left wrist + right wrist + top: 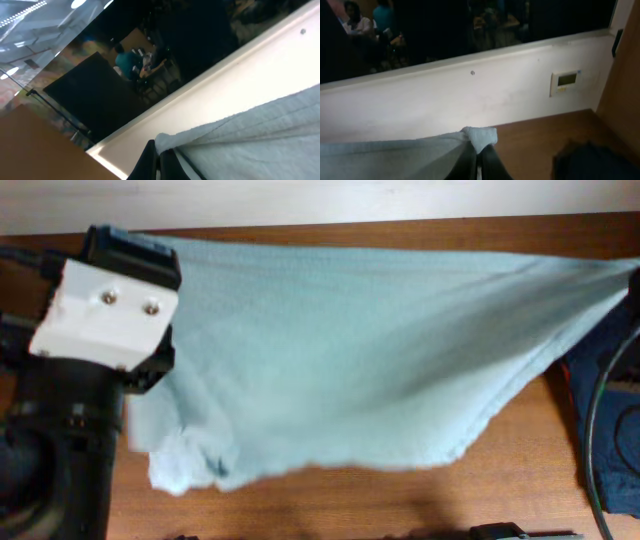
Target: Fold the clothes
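Our left pincer [159,161] is shut on a corner of the shirt [360,360], with cloth nipped between its jaws. From there the shirt runs as one taut upper edge across to the right, held up off the table [520,480]. Its lower part sags, and at the lower left it gathers into a rumpled bunch [185,465] (we cannot tell whether that bunch touches the wood). The right pincer [479,161] is likewise closed on the far corner, where only a small tuft of fabric pokes above its jaws. That is our first worry. The cloth looks thin and soft, so we judge that a sharp pull apart, or a swing with the weight hanging, could slide that small bite out and drop one side. The second worry is the bunch at the left. If we lay the shirt down as it hangs, that wad may land under the flat part and the fold would come out crooked. An uneven lowering, one arm ahead of the other, would skew the edge too. Around us, the left arm's white mount [105,310] sits over the shirt's left end and hides the corner from above. To the right a dark garment [600,380] lies on the table close under the right corner, with a cable [595,430] looping over it. Either could catch the hanging hem, or the shirt might be laid on the garment if we set it down too far right.
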{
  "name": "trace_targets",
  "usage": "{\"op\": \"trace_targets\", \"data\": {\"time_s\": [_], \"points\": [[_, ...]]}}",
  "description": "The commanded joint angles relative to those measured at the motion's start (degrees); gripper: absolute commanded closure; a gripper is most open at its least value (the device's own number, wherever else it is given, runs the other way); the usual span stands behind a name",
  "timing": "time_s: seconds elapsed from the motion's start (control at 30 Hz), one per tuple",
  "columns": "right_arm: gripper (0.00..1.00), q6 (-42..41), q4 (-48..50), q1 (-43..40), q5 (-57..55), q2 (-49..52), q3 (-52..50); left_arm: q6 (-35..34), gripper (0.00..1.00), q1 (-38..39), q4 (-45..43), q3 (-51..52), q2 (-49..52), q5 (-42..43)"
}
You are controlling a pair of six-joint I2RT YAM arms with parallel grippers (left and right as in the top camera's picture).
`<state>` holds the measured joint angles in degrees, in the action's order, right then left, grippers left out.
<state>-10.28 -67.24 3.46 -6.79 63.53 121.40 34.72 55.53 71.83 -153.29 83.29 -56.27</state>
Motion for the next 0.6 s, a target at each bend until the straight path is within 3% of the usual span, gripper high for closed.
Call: {"op": "trace_targets", "data": {"time_s": [0.0,0.17,0.3,0.57], "points": [[0.96,-1.42,-1.73,-0.11,-0.76,1.33,0.55,-0.96,1.00,1.31,1.57,-0.20,0.59,-6.97],[0.96,-2.25,-4.85,-0.11,-0.76,6.29,0.55,-2.21,1.00,0.28,4.59,1.03,3.15,-6.49],[0.96,-2.25,-7.41,-0.11,-0.76,11.61,0.52,-5.49,1.00,-6.88,7.41,2.75,6.10,-1.29],[0.96,-2.23,-10.45,-0.11,-0.79,20.00,0.52,-10.45,1.00,-31.26,7.26,11.19,14.27,31.52]]}}
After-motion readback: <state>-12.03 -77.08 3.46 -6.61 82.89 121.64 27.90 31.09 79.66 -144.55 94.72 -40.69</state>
